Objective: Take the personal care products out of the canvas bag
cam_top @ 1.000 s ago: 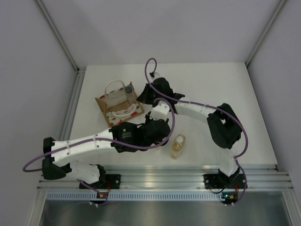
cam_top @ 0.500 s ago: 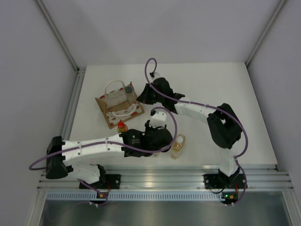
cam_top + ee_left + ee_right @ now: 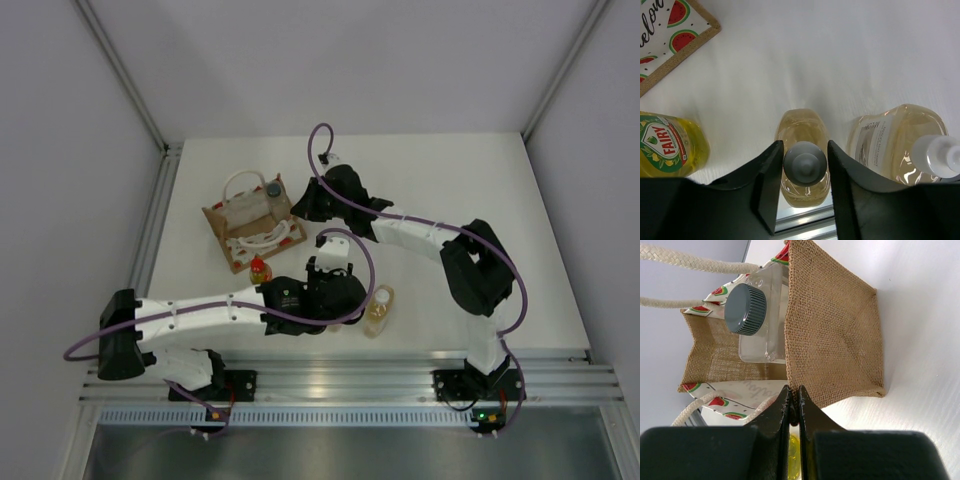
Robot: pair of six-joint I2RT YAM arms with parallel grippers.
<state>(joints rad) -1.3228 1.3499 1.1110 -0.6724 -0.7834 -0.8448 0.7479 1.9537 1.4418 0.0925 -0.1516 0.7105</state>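
Now we have the left hand [image 3: 805,152] open around the cap of an amber bottle [image 3: 802,125] standing on the surface [image 3: 840,60], while the right hand [image 3: 794,392] pinches the bag [image 3: 835,330] at its rim, likely to steady it with the clear bottle [image 3: 762,342] inside.

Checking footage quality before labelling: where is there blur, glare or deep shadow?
Top external: even, soft light, sharp. Left wrist: yellow bottle label crisp, white cap blown out and soft. Right wrist: canvas bag weave sharp, right claw nearly black, table very bright.
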